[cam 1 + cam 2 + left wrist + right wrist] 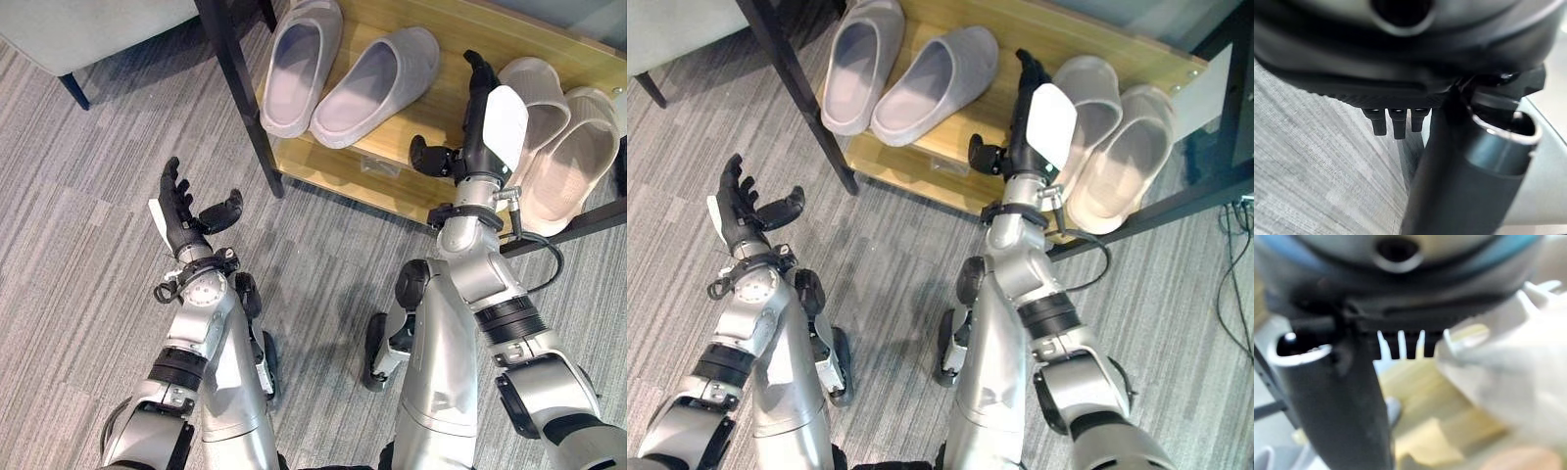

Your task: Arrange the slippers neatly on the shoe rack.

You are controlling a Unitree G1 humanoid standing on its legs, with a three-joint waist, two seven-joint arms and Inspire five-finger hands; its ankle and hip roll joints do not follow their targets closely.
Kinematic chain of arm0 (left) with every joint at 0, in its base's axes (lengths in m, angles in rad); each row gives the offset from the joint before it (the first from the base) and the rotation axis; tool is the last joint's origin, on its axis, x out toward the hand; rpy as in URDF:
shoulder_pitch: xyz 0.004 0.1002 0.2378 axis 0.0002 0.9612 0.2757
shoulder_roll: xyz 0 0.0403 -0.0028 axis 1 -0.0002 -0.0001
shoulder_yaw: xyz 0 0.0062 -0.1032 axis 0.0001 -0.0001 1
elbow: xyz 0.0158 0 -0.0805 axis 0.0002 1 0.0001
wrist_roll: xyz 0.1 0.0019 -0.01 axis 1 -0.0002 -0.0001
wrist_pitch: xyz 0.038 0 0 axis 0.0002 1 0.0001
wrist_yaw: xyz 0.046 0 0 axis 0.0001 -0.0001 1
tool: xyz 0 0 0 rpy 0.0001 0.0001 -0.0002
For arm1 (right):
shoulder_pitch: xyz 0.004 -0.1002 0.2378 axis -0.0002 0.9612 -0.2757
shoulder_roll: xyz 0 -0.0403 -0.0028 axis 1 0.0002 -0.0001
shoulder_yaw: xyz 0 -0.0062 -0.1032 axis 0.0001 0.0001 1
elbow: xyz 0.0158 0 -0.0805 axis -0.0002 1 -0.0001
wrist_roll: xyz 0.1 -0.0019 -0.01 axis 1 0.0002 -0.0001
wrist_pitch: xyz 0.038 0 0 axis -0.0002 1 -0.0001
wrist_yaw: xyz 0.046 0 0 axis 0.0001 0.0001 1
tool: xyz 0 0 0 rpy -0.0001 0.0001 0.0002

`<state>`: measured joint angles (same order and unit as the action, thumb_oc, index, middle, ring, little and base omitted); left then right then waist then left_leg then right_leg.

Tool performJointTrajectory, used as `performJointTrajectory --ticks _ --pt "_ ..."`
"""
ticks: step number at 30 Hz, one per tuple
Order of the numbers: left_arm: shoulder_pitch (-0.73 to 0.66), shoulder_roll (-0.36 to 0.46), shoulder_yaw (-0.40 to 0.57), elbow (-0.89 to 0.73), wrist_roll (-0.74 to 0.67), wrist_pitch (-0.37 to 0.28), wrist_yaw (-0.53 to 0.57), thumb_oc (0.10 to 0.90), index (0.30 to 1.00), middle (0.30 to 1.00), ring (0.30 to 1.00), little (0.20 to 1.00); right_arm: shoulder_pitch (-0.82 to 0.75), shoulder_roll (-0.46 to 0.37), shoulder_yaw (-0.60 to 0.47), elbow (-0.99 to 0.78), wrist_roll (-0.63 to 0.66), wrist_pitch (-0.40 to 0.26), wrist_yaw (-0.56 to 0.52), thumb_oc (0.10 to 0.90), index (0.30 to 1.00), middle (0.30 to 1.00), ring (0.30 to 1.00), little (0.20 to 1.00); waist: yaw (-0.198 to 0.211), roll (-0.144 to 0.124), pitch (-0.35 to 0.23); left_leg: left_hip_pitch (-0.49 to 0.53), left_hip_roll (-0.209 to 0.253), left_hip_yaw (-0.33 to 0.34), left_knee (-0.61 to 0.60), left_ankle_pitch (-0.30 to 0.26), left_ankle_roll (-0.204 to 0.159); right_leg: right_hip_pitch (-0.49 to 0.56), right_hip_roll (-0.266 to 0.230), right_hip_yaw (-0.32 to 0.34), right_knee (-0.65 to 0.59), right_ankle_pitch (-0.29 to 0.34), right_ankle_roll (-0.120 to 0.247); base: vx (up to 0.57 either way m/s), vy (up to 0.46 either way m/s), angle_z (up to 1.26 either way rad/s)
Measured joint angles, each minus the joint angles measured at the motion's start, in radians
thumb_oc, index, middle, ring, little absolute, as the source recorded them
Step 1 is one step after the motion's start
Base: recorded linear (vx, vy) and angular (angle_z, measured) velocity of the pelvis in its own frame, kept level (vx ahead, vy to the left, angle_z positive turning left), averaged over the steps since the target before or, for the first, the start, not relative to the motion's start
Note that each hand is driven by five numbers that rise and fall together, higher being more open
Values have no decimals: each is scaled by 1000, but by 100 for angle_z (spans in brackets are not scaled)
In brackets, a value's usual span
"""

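bright even light, right wrist view blurred

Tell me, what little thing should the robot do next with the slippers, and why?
Probably slide the right hand, open beside the beige foam slippers, toward the grey foam slippers and nudge the splayed one straight. Both pairs already sit on the wooden shoe rack shelf; the grey pair fans apart.

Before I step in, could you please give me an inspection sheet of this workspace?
Surface: wooden shoe rack shelf with black frame, on grey carpet.
Job's things: grey slipper pair and beige slipper pair on the shelf, side by side.
Clutter: small clear plastic item at the shelf front.
Hands: left hand open over the carpet, holding nothing; right hand open, fingers straight, between the pairs, beside the beige slippers.
Cables: black loop at the right wrist; thin loose wires on the carpet at the far right.
Surroundings: grey furniture with a dark leg at the far left.
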<state>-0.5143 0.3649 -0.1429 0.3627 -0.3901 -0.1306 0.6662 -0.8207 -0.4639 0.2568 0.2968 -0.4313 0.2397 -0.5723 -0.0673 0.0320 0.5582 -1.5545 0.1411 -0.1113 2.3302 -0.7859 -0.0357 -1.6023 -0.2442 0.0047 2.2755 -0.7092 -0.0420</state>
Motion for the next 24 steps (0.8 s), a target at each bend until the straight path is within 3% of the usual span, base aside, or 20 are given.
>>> performJointTrajectory --ticks 11,20,24 --pt "-2 4 -1 4 -3 -3 -24 800 900 900 900 900 -58 5 43 15 68 -24 2 800 900 900 900 900 1 0 0 -1 -2 -1 8 0 0 -1 -3 3 12 0 0 0 0 0" --pt "-84 7 -36 132 -44 -24 -23 800 900 900 900 900 -215 63 71 290 423 -149 -79 800 900 900 900 900 11 1 0 3 -6 3 10 0 0 0 -5 9 19 1 -4 6 1 1" --pt "-73 11 -45 132 -81 -68 -24 800 900 900 900 900 -290 60 71 286 443 -210 -101 800 900 900 900 900 34 2 0 10 -10 11 10 0 0 0 -6 20 26 -4 3 21 -3 3"
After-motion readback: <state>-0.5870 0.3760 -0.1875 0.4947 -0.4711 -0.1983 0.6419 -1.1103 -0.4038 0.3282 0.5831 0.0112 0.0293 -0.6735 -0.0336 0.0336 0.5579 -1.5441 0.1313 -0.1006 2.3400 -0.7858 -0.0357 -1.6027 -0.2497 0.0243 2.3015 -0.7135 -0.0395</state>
